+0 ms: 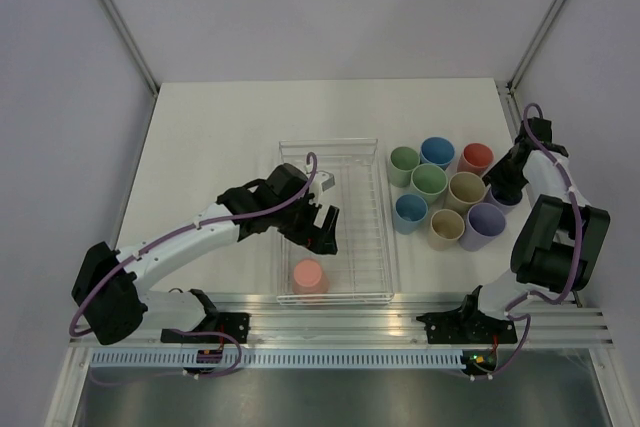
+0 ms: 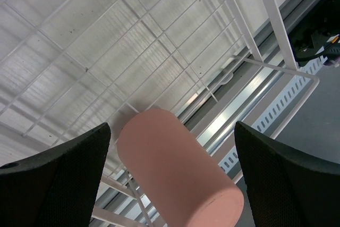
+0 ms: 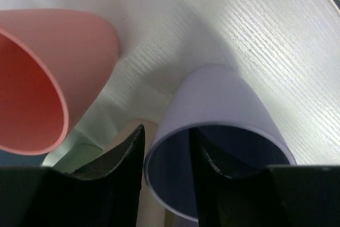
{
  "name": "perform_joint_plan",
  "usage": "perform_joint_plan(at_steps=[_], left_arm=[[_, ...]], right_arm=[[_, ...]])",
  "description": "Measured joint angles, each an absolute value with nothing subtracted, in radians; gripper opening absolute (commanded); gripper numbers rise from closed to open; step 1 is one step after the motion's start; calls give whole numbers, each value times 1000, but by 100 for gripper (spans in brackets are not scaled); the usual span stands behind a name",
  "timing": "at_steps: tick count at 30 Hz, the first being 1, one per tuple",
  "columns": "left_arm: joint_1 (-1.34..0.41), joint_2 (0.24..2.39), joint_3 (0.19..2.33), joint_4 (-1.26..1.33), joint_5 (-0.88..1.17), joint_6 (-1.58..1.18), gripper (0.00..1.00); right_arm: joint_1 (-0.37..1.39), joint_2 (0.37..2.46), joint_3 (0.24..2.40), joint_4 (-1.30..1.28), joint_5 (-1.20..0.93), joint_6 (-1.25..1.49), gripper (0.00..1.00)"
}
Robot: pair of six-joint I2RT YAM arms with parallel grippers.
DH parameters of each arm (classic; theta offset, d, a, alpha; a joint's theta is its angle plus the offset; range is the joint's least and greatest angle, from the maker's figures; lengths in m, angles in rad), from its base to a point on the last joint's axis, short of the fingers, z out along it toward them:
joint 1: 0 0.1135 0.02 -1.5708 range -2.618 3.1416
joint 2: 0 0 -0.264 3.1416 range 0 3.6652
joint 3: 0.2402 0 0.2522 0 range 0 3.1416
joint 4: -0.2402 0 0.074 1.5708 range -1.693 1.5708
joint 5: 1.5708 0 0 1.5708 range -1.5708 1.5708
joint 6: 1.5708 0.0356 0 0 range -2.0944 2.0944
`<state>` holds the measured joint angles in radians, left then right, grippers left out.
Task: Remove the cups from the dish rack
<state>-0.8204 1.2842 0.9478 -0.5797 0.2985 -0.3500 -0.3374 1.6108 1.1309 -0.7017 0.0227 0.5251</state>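
Observation:
The white wire dish rack [image 1: 330, 141] lies mid-table and holds one salmon cup [image 1: 308, 275], base up, at its near end. My left gripper [image 1: 320, 222] hangs open over the rack. In the left wrist view its fingers flank that salmon cup [image 2: 175, 168] without touching it, above the rack's grid [image 2: 276, 25]. Right of the rack, several cups stand upright in a cluster. My right gripper [image 1: 503, 184] is over a lavender cup [image 1: 507, 201] at the cluster's right edge. In the right wrist view the gripper [image 3: 166, 131] straddles this cup's [image 3: 223, 99] rim, open, with gaps on both sides.
The cluster includes a green cup [image 1: 404, 160], a blue cup [image 1: 437, 152], a salmon cup [image 1: 476, 158], a beige cup [image 1: 466, 190] and another lavender cup [image 1: 484, 225]. The salmon one [image 3: 53, 62] stands close beside the right gripper. An aluminium rail [image 1: 340, 322] runs along the near edge.

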Motion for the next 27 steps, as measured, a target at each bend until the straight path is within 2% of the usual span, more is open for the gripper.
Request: perform_joint_plan(at_steps=[9,12,13,19,24,27], left_arm=[[-830,1304,992,-628,284,-337,100],[-839,1314,1007,-656,275,-329,100],[-846,1318,1011,-665,268,-327,100],[-894,1349,1049,-755,208,-322,100],[-924,1383,1105,-846,136,-323,100],[-946,1385,1134,-897,109,-324,100]], right_arm=[[-337,1517,1211,-757,16,527,59],[-337,1459,1250,-786,10,528,68],[-337,1436,1265,-796,3,528,75],[-318,1266,1330,-839,-35,520,91],[-267,1176,1335,-866,-66,518,98],[-249,1159,1329,-877,-83,516,98]])
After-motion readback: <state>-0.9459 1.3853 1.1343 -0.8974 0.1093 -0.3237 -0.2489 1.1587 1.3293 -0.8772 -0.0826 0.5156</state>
